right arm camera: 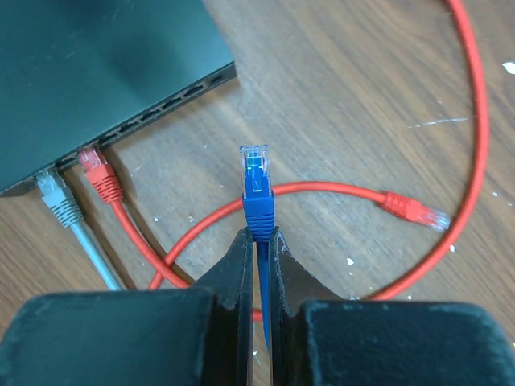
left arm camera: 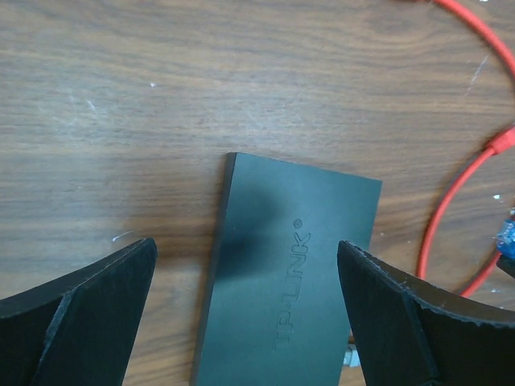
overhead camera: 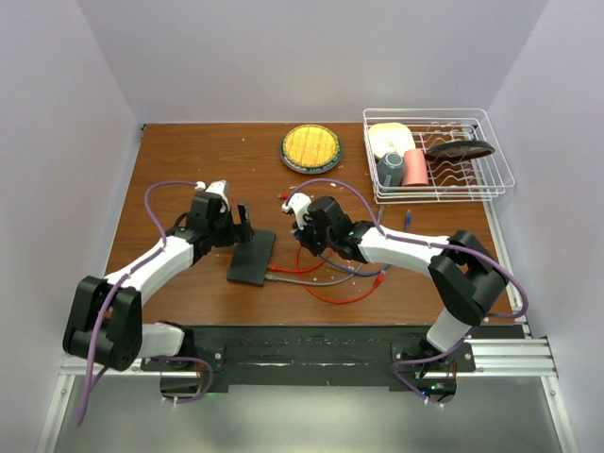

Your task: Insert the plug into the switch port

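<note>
Right tool [right arm camera: 257, 241] fills the bottom of the right wrist view, its jaws narrow and pinched on the blue plug [right arm camera: 256, 173] just behind its clear head, which points up the frame. At the upper left lies the switch [right arm camera: 96, 64], its port edge facing the plug but apart from it. A grey plug [right arm camera: 56, 193] and a red plug [right arm camera: 98, 173] sit already in two ports at the left, and a loose red plug [right arm camera: 414, 211] lies on the desk [right arm camera: 362, 96] at the right. In the left wrist view the left tool [left arm camera: 245, 265] stands wide, one finger at each side of the switch; I cannot tell if it touches. In the top view the switch is left of centre, between both tools, with a yellow dish [overhead camera: 310, 148] and a wire rack [overhead camera: 429, 113] at the top. I judge the step is bringing the plug to a port: next it must line up with a free port and push straight in. Count: one switch, at least five plugs, two tools.
</note>
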{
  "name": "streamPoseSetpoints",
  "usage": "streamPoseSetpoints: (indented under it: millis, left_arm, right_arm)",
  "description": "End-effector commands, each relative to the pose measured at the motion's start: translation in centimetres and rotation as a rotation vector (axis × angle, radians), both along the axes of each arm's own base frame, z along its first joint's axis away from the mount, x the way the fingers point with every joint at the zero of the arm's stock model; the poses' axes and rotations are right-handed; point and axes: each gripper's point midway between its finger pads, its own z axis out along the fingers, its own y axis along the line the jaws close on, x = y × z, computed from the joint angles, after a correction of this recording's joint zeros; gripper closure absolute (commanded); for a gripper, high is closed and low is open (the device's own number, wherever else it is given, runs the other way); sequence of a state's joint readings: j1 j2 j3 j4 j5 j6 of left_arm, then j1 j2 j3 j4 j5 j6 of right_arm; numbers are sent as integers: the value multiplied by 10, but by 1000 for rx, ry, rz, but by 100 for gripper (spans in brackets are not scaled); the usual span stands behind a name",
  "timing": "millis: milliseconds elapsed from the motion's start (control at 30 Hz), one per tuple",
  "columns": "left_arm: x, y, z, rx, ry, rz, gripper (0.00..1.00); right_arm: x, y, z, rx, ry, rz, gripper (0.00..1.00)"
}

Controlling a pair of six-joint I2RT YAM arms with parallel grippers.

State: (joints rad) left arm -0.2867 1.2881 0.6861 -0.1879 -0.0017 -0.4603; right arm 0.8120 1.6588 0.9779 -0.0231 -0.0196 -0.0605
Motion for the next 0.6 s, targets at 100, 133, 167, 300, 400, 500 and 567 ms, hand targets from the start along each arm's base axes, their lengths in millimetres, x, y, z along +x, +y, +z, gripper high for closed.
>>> streamPoseSetpoints:
  millis: [100, 133, 167, 300, 400, 500, 567]
  left_arm:
    - [10, -20, -13, -70, 25, -82, 4]
    - [10, -22, -17, -75, 34, -90, 4]
    - [9, -23, -19, -79, 38, -96, 6]
    - [8, -29, -19, -106, 33, -114, 10]
    - [7, -29, -20, -112, 36, -110, 12]
    - [4, -28, -24, -114, 49, -105, 13]
    - [2, -28, -25, -119, 55, -96, 13]
  right_arm:
    - [3, 21, 11, 10, -15, 80, 100]
    - [3, 22, 7, 0, -11, 84, 100]
    - [1, 24, 6, -6, -8, 92, 100]
    - [-5, 27, -5, -64, 3, 116, 100]
    - [-10, 32, -11, -88, 0, 129, 100]
    - [-16, 39, -16, -106, -5, 150, 100]
    - [-25, 45, -22, -125, 2, 176, 100]
